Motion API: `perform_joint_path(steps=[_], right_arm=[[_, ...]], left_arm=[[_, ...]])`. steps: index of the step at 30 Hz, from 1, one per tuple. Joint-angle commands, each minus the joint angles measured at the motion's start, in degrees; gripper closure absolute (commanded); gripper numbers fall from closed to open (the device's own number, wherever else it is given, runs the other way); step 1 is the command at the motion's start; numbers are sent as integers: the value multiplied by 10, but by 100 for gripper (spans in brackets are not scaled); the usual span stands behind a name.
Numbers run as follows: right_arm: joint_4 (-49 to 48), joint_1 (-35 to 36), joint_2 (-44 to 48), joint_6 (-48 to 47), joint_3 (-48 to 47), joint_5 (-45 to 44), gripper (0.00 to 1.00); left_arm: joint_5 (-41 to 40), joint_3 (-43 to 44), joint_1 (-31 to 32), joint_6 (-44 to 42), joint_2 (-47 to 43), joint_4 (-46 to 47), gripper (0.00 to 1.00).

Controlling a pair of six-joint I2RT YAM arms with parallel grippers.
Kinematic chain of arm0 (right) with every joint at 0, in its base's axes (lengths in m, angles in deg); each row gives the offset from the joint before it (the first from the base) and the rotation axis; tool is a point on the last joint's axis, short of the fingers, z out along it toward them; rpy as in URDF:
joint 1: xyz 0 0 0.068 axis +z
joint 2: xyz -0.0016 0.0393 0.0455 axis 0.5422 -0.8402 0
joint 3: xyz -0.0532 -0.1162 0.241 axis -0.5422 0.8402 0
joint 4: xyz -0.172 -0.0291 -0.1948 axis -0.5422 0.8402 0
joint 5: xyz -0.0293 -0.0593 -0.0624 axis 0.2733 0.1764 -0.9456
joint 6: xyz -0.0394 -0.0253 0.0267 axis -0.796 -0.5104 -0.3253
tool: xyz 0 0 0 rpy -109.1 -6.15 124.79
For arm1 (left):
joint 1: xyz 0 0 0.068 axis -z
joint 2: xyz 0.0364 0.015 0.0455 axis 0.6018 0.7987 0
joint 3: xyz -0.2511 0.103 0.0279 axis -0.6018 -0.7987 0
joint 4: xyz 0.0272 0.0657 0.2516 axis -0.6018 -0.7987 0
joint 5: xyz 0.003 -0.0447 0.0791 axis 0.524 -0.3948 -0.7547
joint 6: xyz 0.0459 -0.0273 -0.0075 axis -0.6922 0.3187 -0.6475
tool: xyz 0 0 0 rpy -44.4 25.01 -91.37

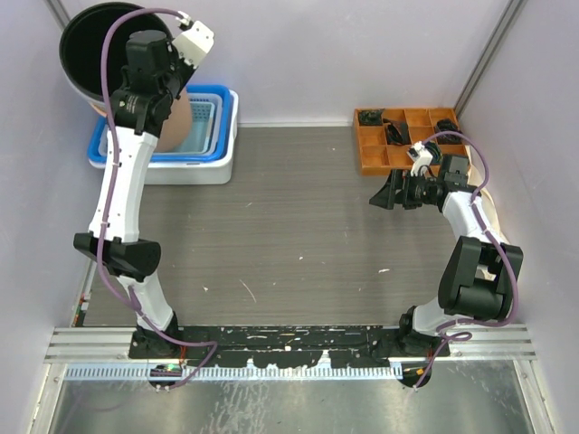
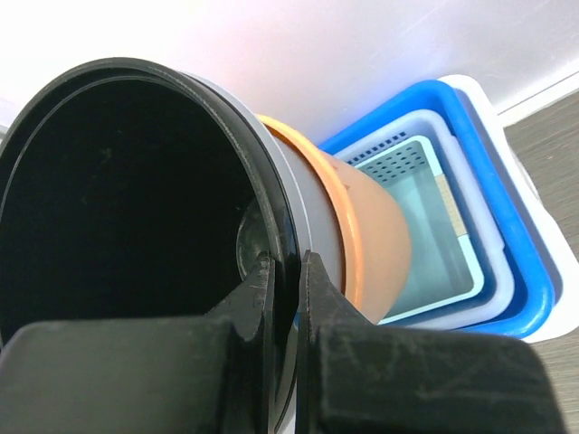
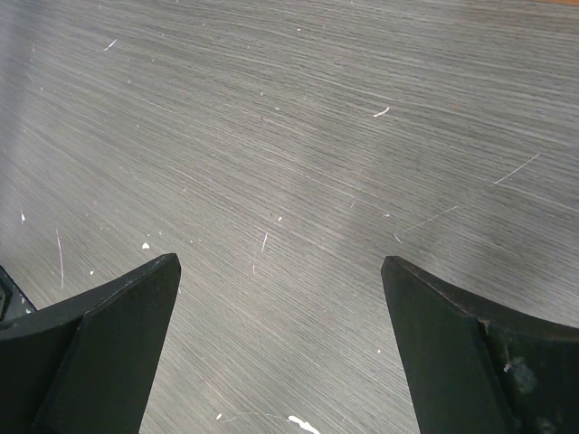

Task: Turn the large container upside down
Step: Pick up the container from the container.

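The large container [image 1: 90, 54] is a round bucket, black inside with a grey outer wall [image 2: 362, 226]. It hangs in the air at the far left, roughly upright, its mouth facing the camera. My left gripper [image 2: 288, 271] is shut on its rim, one finger inside and one outside; in the top view the gripper [image 1: 136, 86] sits at the bucket's right edge. My right gripper [image 3: 280, 271] is open and empty above bare tabletop, at the right of the table [image 1: 391, 192].
A stack of blue and white rectangular tubs [image 1: 213, 136] stands at the back left under the bucket and also shows in the left wrist view [image 2: 488, 235]. An orange compartment tray [image 1: 398, 136] with dark parts sits at the back right. White walls enclose the table.
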Motion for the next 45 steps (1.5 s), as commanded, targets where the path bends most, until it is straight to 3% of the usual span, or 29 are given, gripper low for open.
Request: perform_joint_path(steps=[1,5,9,16,20,22,25,28,31,32,39,41,45], right_arm=[[-6,4,4,-5,-25,0,0],[-6,3,3,-4,-25,-1,0],[-6,4,4,-3,-24,-2,0],[-5,5,3,-3,-25,-3,0],[-3,6,3,-3,-25,-2,0],[-3,7,3,-3,-25,-2,0],[-2,9,1,-4,-26,-3,0],[0,11,0,-5,-27,-5,0],[1,11,0,-6,-27,-8,0],[1,11,0,-7,-27,-9,0],[3,12,-1,-10,-28,-11,0],[5,11,-1,-11,-29,-12,0],[5,12,-2,-13,-29,-13,0]], left_arm=[[-58,13,-4,-103,-40,106,100],[-51,-36,-4,-87,-45,92,100],[-51,-105,-5,-73,-66,141,100],[-17,30,-6,16,1,-12,97],[30,83,-13,82,0,-49,83],[33,96,-14,103,-5,-44,67],[32,86,-13,105,-17,-33,65],[23,62,-13,102,-23,-36,62],[17,13,-15,101,-40,-28,76],[16,-7,-15,104,-48,-19,76],[10,-67,-33,177,-65,-19,46],[11,-107,-49,210,-85,-1,45],[-1,-261,-73,246,-157,120,50]])
